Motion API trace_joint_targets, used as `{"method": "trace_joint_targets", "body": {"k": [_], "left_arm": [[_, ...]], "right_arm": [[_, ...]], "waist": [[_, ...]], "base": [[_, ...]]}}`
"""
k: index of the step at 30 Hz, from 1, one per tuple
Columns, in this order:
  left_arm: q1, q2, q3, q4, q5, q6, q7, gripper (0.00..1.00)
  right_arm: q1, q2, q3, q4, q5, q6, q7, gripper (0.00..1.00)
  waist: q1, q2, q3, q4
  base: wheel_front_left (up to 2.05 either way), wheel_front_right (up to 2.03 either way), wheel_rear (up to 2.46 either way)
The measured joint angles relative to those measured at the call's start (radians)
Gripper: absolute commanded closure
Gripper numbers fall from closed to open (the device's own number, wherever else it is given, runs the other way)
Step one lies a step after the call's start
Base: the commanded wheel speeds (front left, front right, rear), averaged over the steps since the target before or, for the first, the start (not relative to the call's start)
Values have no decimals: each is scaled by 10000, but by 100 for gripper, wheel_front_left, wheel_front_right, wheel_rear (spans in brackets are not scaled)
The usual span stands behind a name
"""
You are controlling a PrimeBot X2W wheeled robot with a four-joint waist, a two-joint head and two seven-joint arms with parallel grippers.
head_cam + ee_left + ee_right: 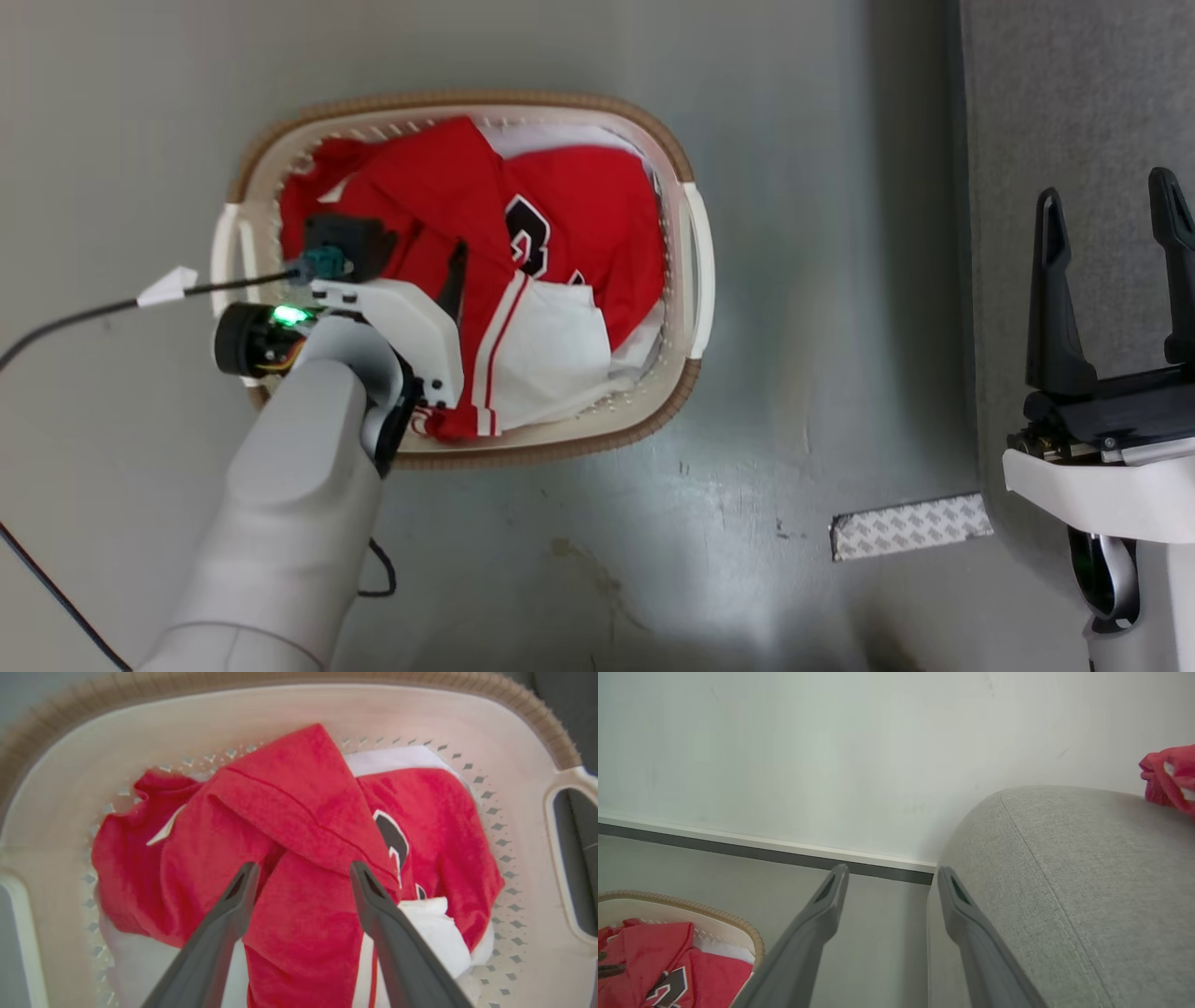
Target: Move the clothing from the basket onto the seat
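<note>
1. Heaped inside the basket (695,252) on the floor (794,327): the clothing (560,215) (red, with white panels).
2. Over that heap, spread wide, gripping nothing: the left claw (303,865).
3. By the seat (1064,882) edge, likewise spread and empty: the right claw (1106,187).

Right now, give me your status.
Left gripper open above jersey in basket. Right gripper open by sofa. Cable runs beside basket.
</note>
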Motion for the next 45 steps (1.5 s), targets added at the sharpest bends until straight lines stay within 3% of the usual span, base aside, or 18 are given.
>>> {"method": "trace_joint_targets", "body": {"k": [9,17,19,20,33,41,45], "left_arm": [[-1111,88,38,1352,-96,291,42,0],[-1521,127,-169,2134,-151,69,-52,0],[-1584,94,-259,2257,-161,-27,-130,63],[-1601,79,-301,2290,-163,-94,-178,100],[-1185,-134,-1009,2134,-941,-673,-1300,100],[795,-161,-2429,261,-2844,-692,-1710,100],[1785,90,-2778,-811,-3496,-694,-1799,100]], "right_arm": [[-122,-2,150,-127,21,0,0,0],[-125,-2,136,-138,130,0,0,0],[-124,-2,117,-130,138,0,0,0],[-124,-2,117,-125,167,0,0,0],[-152,0,119,397,232,0,0,0],[389,4,201,1151,230,0,0,0],[848,4,366,1484,232,0,0,0]], "waist": [[-1,0,772,-278],[-3,0,996,-523],[-3,0,1026,-550],[-3,0,1033,-559],[-4,0,8,-341],[-5,0,-1843,-18],[-6,0,-3002,158]], "base": [[0,0,0],[0,0,0],[0,0,0],[0,0,0],[0,0,0],[0,0,0],[0,0,0]]}}
